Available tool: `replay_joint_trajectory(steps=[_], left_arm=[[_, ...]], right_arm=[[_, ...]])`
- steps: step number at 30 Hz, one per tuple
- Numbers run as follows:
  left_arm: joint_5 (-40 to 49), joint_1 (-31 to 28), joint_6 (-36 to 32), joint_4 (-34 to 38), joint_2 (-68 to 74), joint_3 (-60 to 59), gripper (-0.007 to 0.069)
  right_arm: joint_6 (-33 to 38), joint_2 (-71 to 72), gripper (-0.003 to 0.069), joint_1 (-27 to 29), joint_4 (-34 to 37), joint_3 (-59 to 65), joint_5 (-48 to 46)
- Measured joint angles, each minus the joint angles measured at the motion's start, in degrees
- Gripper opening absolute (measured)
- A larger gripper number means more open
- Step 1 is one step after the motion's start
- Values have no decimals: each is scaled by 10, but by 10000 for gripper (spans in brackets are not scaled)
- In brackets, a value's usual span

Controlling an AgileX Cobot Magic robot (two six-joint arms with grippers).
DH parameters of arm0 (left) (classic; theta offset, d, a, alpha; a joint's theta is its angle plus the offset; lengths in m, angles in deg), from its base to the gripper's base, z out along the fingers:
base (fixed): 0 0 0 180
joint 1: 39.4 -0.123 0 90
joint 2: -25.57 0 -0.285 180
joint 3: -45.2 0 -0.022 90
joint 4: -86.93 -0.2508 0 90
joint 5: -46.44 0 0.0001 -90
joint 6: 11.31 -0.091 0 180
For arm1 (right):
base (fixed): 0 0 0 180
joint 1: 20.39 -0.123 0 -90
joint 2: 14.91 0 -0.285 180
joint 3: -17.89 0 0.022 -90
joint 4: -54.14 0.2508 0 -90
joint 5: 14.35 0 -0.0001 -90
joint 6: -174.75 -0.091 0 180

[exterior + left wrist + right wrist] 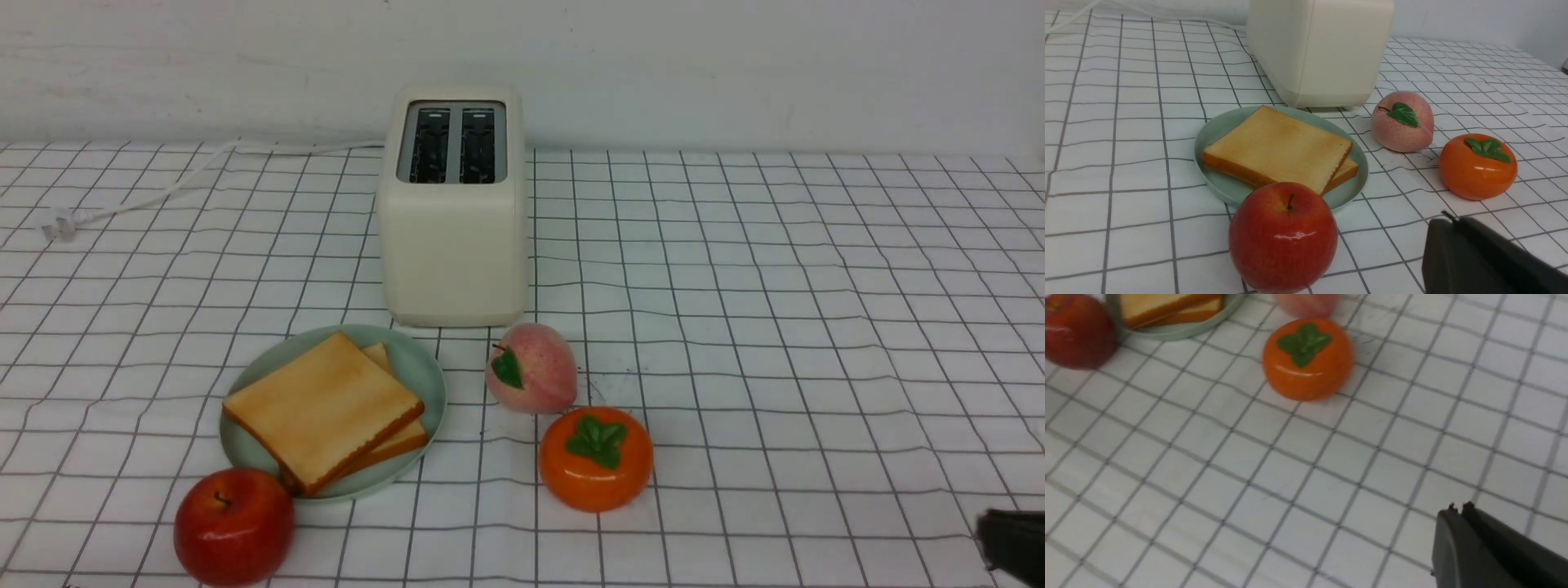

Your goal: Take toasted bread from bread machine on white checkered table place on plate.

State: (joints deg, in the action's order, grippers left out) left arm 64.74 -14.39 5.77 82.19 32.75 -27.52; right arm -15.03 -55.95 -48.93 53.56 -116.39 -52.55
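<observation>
Apple (233, 525) by plate (420, 369) w/ both toast slices (322, 407) stacked.

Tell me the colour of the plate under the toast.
Pale mint green; the plate shows best in the left wrist view.

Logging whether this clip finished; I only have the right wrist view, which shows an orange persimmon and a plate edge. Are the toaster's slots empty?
Observer: Yes, both dark slots of the boxy cream-white toaster are empty.
Operator: How many slices are plated?
Observer: Two golden-tan square toast slices lie stacked on the round mint-green plate.
Operator: Is the left gripper near them?
Observer: The dark left gripper sits shut and empty, apart from the plate and the shiny red apple.
</observation>
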Motion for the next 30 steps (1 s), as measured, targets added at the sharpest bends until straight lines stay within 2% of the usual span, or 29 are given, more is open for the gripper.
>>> replay_joint_trajectory(steps=[2,4,5,10,17,30], left_arm=[[2,0,0,0,0,0,-9],[3,0,0,0,0,0,-8],[4,0,0,0,0,0,-6],[5,0,0,0,0,0,-1],[6,0,0,0,0,0,4],[8,0,0,0,0,0,6]], right_arm=[[22,82,3,68,-16,69,48],[27,125,3,102,-18,110,77],[31,186,3,149,-23,174,119],[32,295,3,230,-32,309,220],[32,338,-4,245,-32,328,172],[32,338,-1,245,-30,327,167]])
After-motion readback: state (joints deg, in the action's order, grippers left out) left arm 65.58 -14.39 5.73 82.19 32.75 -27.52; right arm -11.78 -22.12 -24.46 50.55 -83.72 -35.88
